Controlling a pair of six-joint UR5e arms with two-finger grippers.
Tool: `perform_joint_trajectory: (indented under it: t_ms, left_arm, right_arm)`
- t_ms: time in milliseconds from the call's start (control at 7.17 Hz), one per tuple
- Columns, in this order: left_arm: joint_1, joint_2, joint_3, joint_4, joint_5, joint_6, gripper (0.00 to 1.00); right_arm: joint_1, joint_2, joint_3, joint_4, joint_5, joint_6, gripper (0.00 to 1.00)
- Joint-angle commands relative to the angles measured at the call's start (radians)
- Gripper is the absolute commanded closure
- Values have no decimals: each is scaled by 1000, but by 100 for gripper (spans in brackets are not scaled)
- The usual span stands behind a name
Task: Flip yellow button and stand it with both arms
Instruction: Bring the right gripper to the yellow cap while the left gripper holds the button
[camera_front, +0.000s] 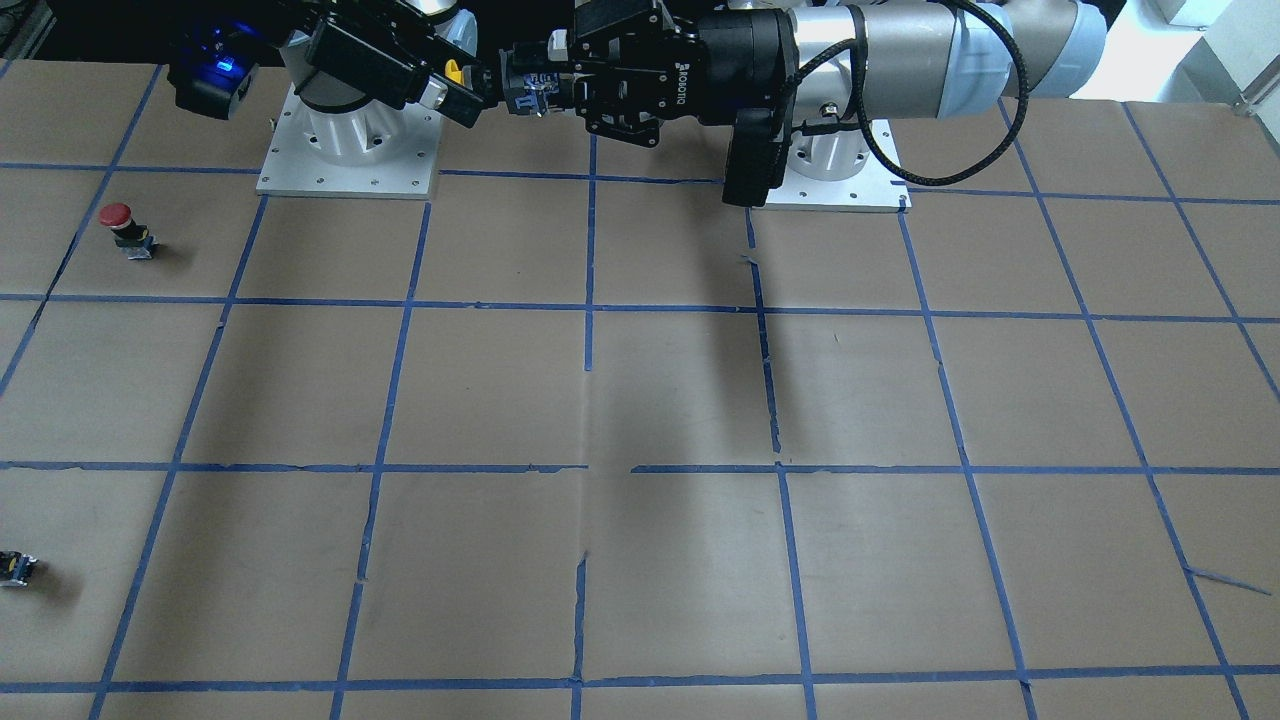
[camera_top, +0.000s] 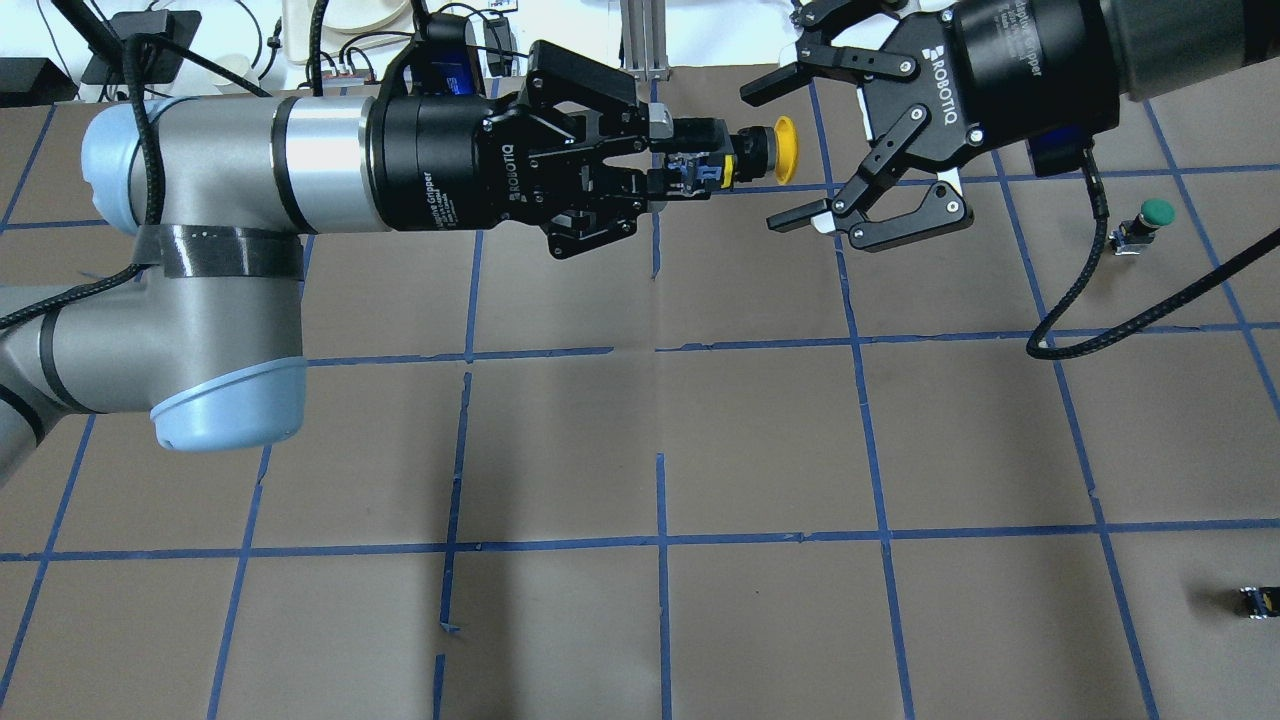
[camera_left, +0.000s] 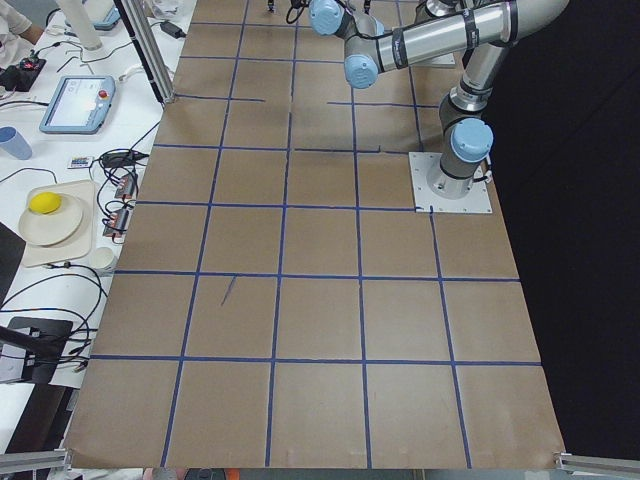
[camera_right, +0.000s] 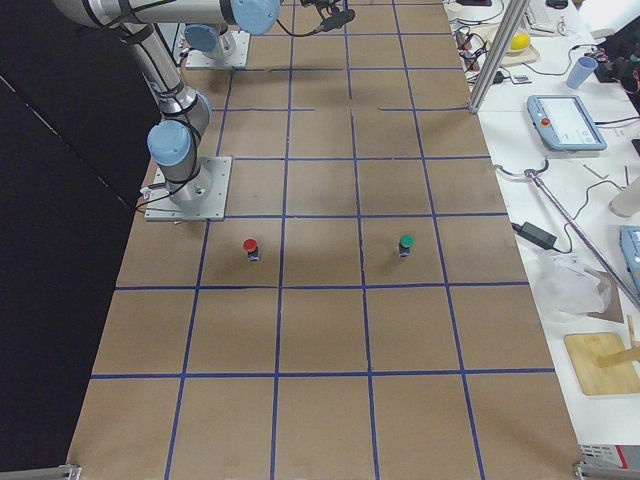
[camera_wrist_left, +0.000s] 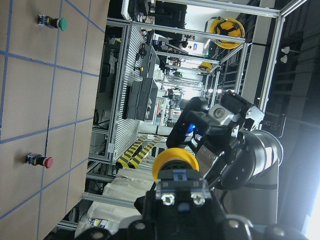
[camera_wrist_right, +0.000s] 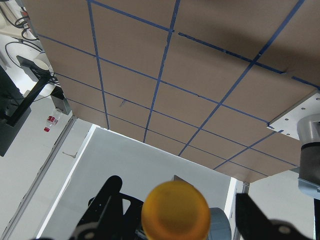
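My left gripper (camera_top: 688, 158) is shut on the black body of the yellow button (camera_top: 775, 151) and holds it level in the air, cap pointing at my right gripper (camera_top: 765, 160). The right gripper is open, with one finger on either side of the yellow cap and no contact. The front-facing view shows the cap (camera_front: 453, 70) between the two grippers, high over the robot's side of the table. In the right wrist view the cap (camera_wrist_right: 175, 210) sits centred between the open fingers (camera_wrist_right: 111, 189). The left wrist view shows the button (camera_wrist_left: 176, 167) end-on.
A green-capped button (camera_top: 1150, 218) stands on the table on the right side. A red-capped button (camera_front: 125, 228) stands nearer the right arm's base. Its small black switch block (camera_top: 1255, 601) shows at the right edge of the top view. The brown table (camera_top: 660, 440) carries a blue tape grid.
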Motion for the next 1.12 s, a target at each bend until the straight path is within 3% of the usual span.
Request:
perform_joint_trajectory:
  t_ms: [0,140,279,558,698,977]
  left_arm:
    - [-1,0,-1,0,0,-1,76]
    - [-1,1,-2,0,5,-2,69]
    - [-1,3,-1,0,5,-7,69]
    - [-1,4,-2,0,5,-8,64]
    - [-2,1,1,2,11,-2,5]
    - [-2,-2,2,17,5,-22,0]
  right_arm:
    - [1,-2,1,2,4,0,34]
    - [-1,-2,0,34,10,-1,56]
    - [-1,-2,0,36,10,-3,71]
    - [-1,-2,0,38,12,-6,86]
    - [-1,-2,0,38,13,-6,87]
    - [-1,-2,0,36,12,-6,89]
